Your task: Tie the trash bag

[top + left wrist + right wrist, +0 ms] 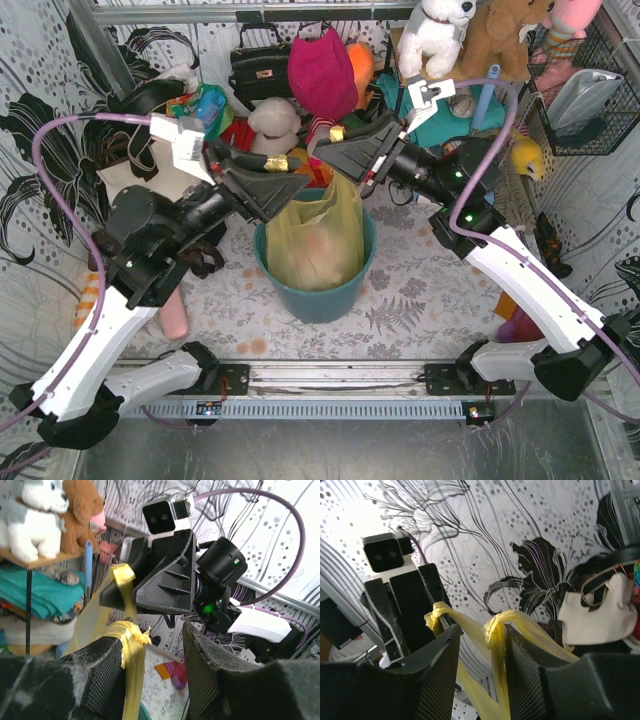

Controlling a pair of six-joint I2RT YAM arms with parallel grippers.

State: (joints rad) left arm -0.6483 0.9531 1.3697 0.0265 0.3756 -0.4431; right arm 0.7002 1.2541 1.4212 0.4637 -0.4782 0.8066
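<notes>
While the bag [318,235] sits inside the teal bin [320,300] at the middle of the table, both claws meet just above it. From the top camera, the left claw [303,195] comes in from the left. The right claw [322,156] comes in from the right, a little farther back. Their tips are very near each other, and the top of the bag rises toward them. Pale crumpled paper shows through the yellow plastic. From this height I cannot tell how the jaws stand.

From the left wrist, the two fingers of the left claw stand apart, with a free gap between them. A yellow strip [131,636] of the bag is bunched against the inner face of one finger and hangs down from it. It does not touch the other finger. Just beyond, the right claw has a second strip [122,575] at its tip.

From the right wrist, the fingers of the right claw are apart too. The second strip is bunched between them and touches one finger, with a narrow gap to the other. The left claw is just beside it, with its strip at the tip. A cream tote [600,612] shows behind, by the patterned wall.
</notes>
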